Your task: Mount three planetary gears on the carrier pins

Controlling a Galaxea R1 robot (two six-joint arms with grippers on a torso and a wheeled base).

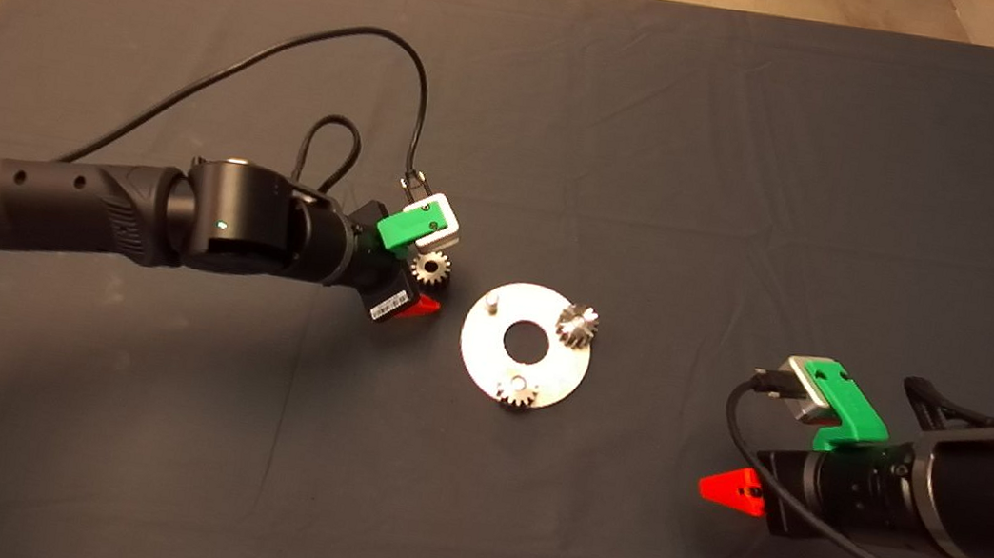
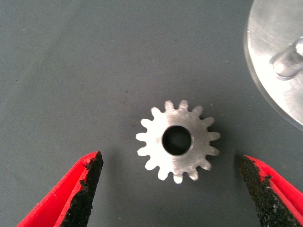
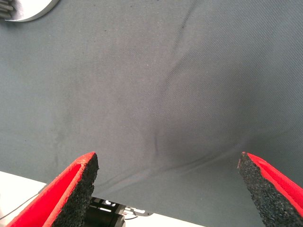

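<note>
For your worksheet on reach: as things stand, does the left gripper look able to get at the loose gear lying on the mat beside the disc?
Probably yes. The left gripper hangs open right over the loose gear, a finger on either side. The gear lies flat on the mat, apart from the disc, with nothing between.

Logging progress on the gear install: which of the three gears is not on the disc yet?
The gear lying flat on the mat beside the disc, between the open left pincer fingers. The other two gears sit on the disc.
</note>
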